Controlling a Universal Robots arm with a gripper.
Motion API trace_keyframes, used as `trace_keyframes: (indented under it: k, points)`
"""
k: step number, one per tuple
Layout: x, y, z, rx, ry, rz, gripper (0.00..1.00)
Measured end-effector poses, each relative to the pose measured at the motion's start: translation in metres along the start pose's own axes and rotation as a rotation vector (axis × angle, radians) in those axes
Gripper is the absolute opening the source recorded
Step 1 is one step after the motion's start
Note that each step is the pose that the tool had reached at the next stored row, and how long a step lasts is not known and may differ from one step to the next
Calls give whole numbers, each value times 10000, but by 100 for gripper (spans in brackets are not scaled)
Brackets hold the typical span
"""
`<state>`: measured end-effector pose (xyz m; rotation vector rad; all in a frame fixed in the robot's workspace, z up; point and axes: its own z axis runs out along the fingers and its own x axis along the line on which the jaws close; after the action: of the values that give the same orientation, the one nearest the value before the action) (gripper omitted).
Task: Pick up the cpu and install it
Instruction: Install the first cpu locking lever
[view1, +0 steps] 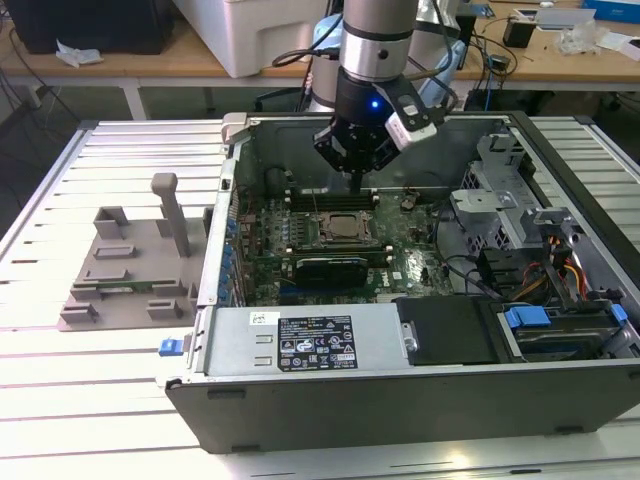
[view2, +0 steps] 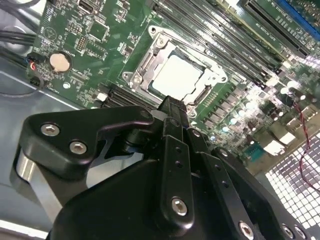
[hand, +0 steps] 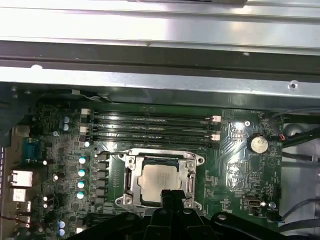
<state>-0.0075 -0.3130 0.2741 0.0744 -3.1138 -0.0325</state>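
The cpu (hand: 159, 181) lies flat inside the metal-framed socket (hand: 131, 162) on the green motherboard, its silver top facing up. Both wrist views show it, and it appears in the second wrist view as the cpu (view2: 177, 77) and in the exterior view as the cpu (view1: 345, 228). My gripper (view1: 357, 182) hangs inside the open computer case, just above the socket's edge. Its black fingers (view2: 170, 112) are pressed together with nothing between them. In the first wrist view the gripper (hand: 173, 195) tip overlaps the cpu's near edge.
A long black expansion card (view1: 330, 268) sits beside the socket. Memory slots (hand: 150, 127) and a coin battery (hand: 258, 144) flank it. The power supply (view1: 310, 345), a drive cage (view1: 520, 200) and cables crowd the case. A grey fixture (view1: 120, 270) stands at the exterior view's left.
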Motion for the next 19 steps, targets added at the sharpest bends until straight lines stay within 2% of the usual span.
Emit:
trace_keyframes:
  k: [2, 5, 7, 8, 9, 10, 12, 13, 14, 17, 19]
  points:
    - [37, 2, 0, 5, 0, -1, 11]
    - [163, 9, 5, 4, -9, -3, 11]
    - [279, 21, 8, -7, -9, -2, 11]
    - [362, 34, 10, -38, -10, -3, 11]
    - [452, 49, 14, -115, -14, -4, 11]
    - [509, 53, 15, -314, -24, -7, 11]
    - [550, 55, 16, -685, -43, -18, 11]
    - [571, 55, 17, -837, -53, -23, 11]
    - [600, 57, 18, -876, -55, -26, 11]
    - [786, 72, 23, -876, -99, -26, 11]
    - [790, 98, 27, -883, -99, -27, 11]
